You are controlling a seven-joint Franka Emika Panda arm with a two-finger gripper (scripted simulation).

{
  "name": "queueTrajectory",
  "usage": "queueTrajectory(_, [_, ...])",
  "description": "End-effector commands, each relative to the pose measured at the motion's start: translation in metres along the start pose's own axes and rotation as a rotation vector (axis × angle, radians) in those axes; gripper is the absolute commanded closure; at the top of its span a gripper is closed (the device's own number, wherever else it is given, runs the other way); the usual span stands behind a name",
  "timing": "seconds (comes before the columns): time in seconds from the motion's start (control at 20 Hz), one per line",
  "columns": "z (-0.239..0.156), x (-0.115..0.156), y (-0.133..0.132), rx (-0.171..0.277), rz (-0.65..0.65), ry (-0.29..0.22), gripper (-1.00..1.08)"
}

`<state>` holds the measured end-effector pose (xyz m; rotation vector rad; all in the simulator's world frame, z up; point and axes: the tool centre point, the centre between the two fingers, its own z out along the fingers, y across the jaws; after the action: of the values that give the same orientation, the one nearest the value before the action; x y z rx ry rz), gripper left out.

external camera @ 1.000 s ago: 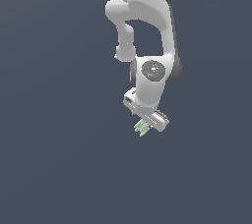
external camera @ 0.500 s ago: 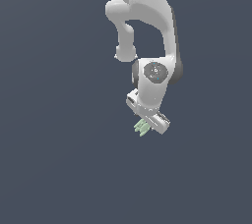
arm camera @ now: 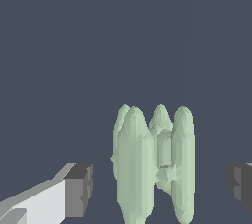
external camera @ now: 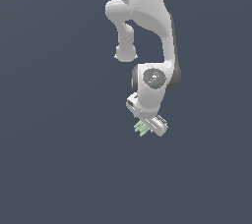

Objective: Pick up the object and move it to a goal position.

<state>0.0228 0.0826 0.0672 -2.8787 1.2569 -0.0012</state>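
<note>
The object is a pale mint-green ridged piece with several rounded prongs. In the wrist view it stands between my gripper's two dark fingertips, with a gap on each side, so the jaws are open around it and not touching. In the exterior view the object shows as a tiny green piece just under the white hand, at my gripper. The arm hangs down from above the exterior view's middle.
A plain dark grey-blue surface fills both views. No other objects, containers or edges show.
The wrist joint has sunk a little and the arm's upper links have shifted. The gripper and the green object stay at almost the same spot.
</note>
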Motion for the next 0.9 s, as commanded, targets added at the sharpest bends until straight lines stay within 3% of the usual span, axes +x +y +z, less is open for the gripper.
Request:
queueTrajectory(0.0, [0.014, -0.001, 0.001, -0.001, 0.001, -0.001, -0.92])
queueTrajectory(0.35, [0.028, 0.000, 0.000, -0.001, 0.002, 0.000, -0.92])
queueTrajectory(0.4, [0.028, 0.000, 0.000, -0.001, 0.002, 0.000, 1.08])
queueTrajectory(0.85, [0.028, 0.000, 0.000, -0.001, 0.002, 0.000, 1.08])
